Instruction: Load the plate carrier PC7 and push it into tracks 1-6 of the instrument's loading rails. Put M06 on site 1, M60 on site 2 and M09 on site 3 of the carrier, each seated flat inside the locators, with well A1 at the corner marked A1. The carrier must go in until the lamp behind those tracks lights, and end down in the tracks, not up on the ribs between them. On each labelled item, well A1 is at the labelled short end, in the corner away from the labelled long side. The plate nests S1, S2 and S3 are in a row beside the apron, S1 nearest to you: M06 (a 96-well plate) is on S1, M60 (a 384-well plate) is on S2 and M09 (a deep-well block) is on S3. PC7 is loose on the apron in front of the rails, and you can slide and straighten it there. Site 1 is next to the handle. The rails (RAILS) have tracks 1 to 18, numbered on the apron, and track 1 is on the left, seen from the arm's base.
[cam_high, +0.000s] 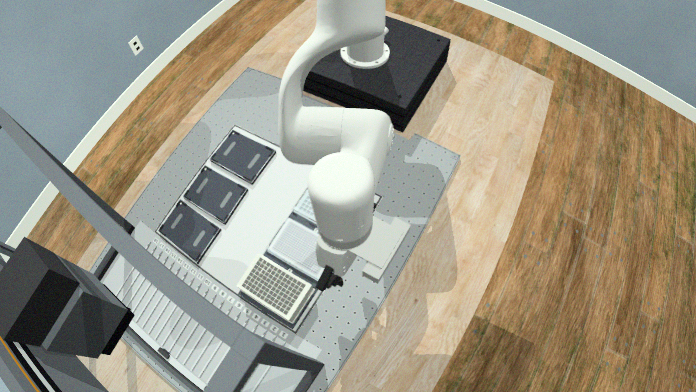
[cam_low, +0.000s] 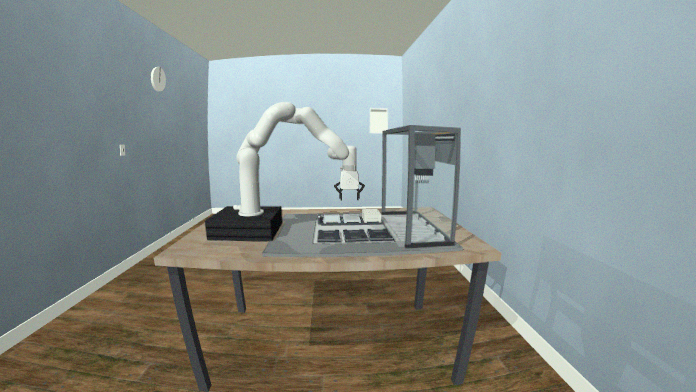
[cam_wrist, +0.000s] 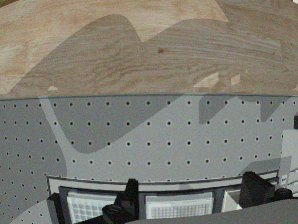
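My gripper (cam_high: 330, 281) (cam_low: 349, 192) (cam_wrist: 192, 194) is open and empty. It hangs well above the table, beside the row of plates. Three plates sit in a row on a long dark base that looks like carrier PC7 (cam_high: 293, 325). The deep-well block M09 (cam_high: 274, 287) (cam_low: 371, 215) is nearest the rails. The fine-welled M60 (cam_high: 295, 245) (cam_low: 351, 218) is in the middle. M06 (cam_high: 305, 206) (cam_low: 331, 218) is nearest the arm's base and partly hidden by the arm. Nests S1 (cam_high: 243, 156), S2 (cam_high: 216, 194) and S3 (cam_high: 190, 231) are dark and empty. I cannot read the labels or the A1 marks.
The ribbed rails (cam_high: 165, 315) (cam_low: 420, 230) lie under the grey instrument frame (cam_high: 100, 215) (cam_low: 410, 185), which carries a black head (cam_high: 55, 305). The white apron (cam_high: 260, 210) lies between the two rows. A grey slab seen beside the plates is part of the raised gripper. The arm's black plinth (cam_high: 400, 65) is behind.
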